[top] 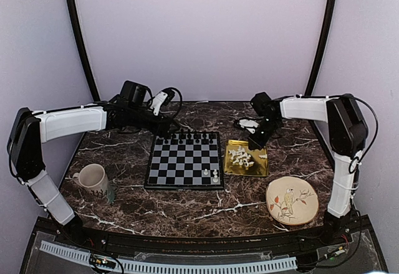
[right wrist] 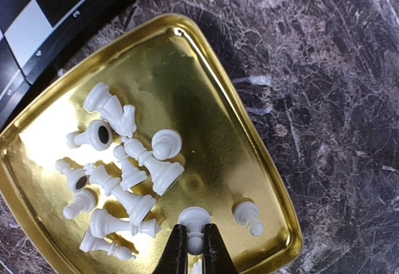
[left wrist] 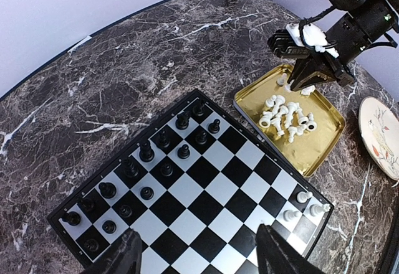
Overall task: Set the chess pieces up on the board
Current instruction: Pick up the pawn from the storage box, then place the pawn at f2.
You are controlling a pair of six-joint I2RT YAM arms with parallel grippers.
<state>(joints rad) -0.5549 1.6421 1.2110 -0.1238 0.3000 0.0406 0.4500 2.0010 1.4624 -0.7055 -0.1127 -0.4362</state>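
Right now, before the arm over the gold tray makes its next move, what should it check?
1. Right claw shut on one white piece: ok.
2. Neighbouring piece lying apart from the grip: ok.
3. Held piece lifted off the gold tray: cannot tell.
4. Free squares on the board beside the three white pieces already standing: ok.
5. Left claw, open, away from the tray-to-board path: ok.
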